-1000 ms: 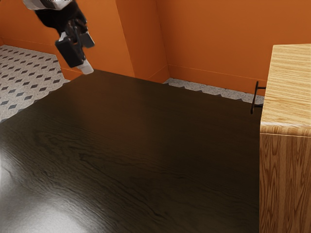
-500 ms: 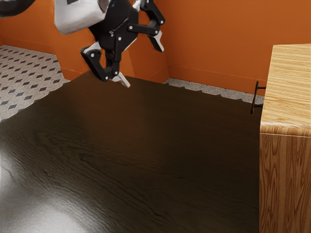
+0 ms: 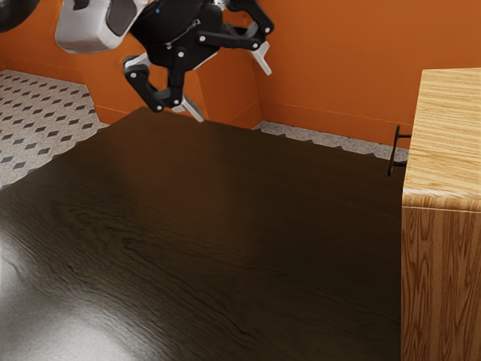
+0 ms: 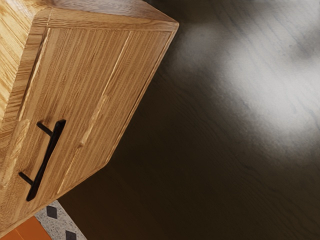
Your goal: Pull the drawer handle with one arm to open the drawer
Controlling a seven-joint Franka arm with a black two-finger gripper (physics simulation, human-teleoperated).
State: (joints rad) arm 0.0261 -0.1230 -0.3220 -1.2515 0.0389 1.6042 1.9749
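2 fingers (image 3: 194, 111) spread wide with nothing between them: the gripper (image 3: 229, 87) hangs in the air at the exterior view's upper left, over the far edge of the table (image 3: 210, 248). Fingers are black, jointed links with pale tips. The arm (image 3: 90, 26) behind them has a smooth white-grey shell.

Exterior view: the table is dark, glossy wood with fine wavy grain, and a pale sheen lies toward the exterior view's lower left. A cabinet (image 3: 443, 188) stands on the table at the exterior view's right edge. It is a light oak box with bold grain and rounded top edges. The handle (image 3: 396, 150) is a thin black bar on 2 short posts. It stands out from the cabinet's far face toward the exterior view's left, well apart from the gripper. Behind is a flat orange wall (image 3: 338, 53) and a floor (image 3: 37, 113) of grey tiles with dark diamonds.

Wrist view: the cabinet (image 4: 95, 85) shows its front, straight-grained oak planks, seen at a tilt. The handle (image 4: 44, 155) is a slim black bar lying along the grain, near the front's edge toward the floor. The table (image 4: 225, 130) beside the cabinet is dark, with a broad blurred glare. A patch of floor (image 4: 60, 225) and a sliver of wall (image 4: 25, 232) show past the cabinet's corner.
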